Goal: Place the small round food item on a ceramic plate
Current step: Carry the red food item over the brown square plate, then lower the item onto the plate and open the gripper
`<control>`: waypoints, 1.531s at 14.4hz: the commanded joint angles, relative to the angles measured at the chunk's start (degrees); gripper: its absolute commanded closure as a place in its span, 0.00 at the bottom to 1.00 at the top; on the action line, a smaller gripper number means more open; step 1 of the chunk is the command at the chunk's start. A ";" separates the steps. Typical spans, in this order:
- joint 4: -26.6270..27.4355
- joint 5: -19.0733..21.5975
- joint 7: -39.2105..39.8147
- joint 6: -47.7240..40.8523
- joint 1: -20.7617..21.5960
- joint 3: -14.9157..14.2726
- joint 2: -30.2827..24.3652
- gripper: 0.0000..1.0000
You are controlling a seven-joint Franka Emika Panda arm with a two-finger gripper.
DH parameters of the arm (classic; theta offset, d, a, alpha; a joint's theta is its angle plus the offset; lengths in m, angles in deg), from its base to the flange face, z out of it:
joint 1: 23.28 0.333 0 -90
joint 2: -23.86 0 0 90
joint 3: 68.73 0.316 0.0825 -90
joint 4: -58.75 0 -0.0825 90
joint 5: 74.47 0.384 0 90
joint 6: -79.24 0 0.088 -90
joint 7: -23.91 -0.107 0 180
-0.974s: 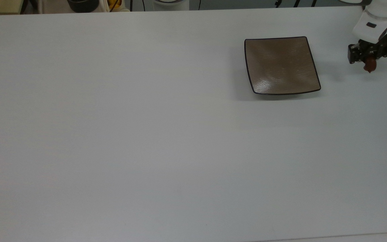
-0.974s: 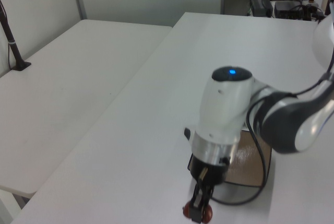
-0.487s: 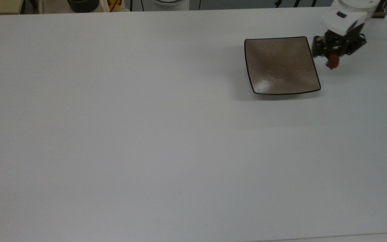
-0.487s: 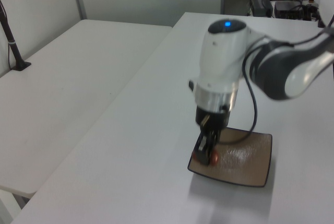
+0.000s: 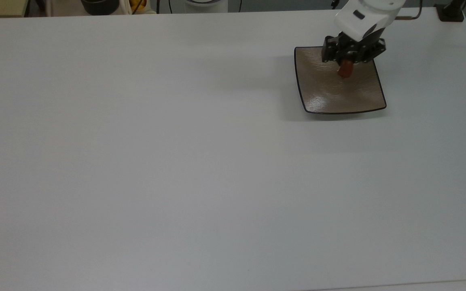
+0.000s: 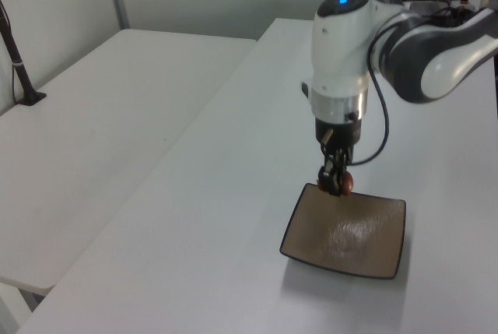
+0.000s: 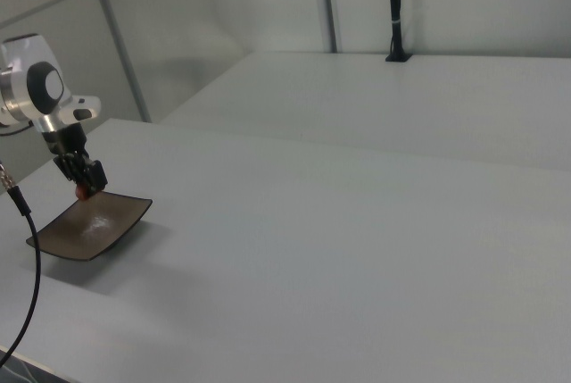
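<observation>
White matte table (image 5: pixel 176 161), smooth and bare on the top view's left. Toward the top view's right: square shallow plate (image 5: pixel 330 93), glossy brown-taupe, fine texture, thin dark rim, corners slightly upturned. Gripper (image 5: pixel 345 69) hangs above the plate's far part, fingers clamped on a small glossy reddish-brown nut (image 5: pixel 345 70), held clear of the surface.

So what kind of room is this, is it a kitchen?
Probably a robot lab, not a kitchen: a robot arm's gripper holds a chestnut-like bit above a brown plate on a big white table, with cables behind.
</observation>
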 commanded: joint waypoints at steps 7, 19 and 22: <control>5.22 0.02 1.30 3.81 0.39 -0.42 0.41 0.00; 5.04 0.98 11.91 -13.12 -0.93 -0.68 -8.19 0.00; 8.37 0.89 17.37 -16.06 -1.11 -4.62 -13.11 0.00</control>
